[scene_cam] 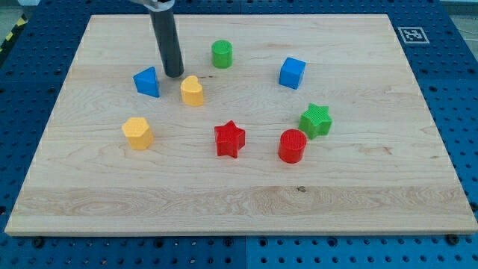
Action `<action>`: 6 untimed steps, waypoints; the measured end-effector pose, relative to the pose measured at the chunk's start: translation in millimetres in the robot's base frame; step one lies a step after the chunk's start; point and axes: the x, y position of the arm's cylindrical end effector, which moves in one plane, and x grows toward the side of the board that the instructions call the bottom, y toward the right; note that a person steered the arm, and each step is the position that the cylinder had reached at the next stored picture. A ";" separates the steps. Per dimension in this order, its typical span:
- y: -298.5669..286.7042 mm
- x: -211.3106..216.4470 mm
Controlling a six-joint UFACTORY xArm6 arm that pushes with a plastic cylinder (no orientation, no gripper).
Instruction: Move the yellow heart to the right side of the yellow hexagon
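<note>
The yellow heart (pixel 192 90) lies upper left of the board's middle. The yellow hexagon (pixel 137 132) lies to its lower left, near the board's left side. My tip (pixel 174 74) rests just above and to the left of the heart, between it and the blue triangle block (pixel 148 81). The tip stands close to the heart; I cannot tell whether they touch.
A green cylinder (pixel 221 54) sits above the heart to its right. A red star (pixel 229 139), a red cylinder (pixel 292 146), a green star (pixel 316 119) and a blue cube (pixel 292 72) lie in the middle and to the right. The wooden board (pixel 239 202) lies on a blue pegboard table.
</note>
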 end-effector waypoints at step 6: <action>23.7 25.9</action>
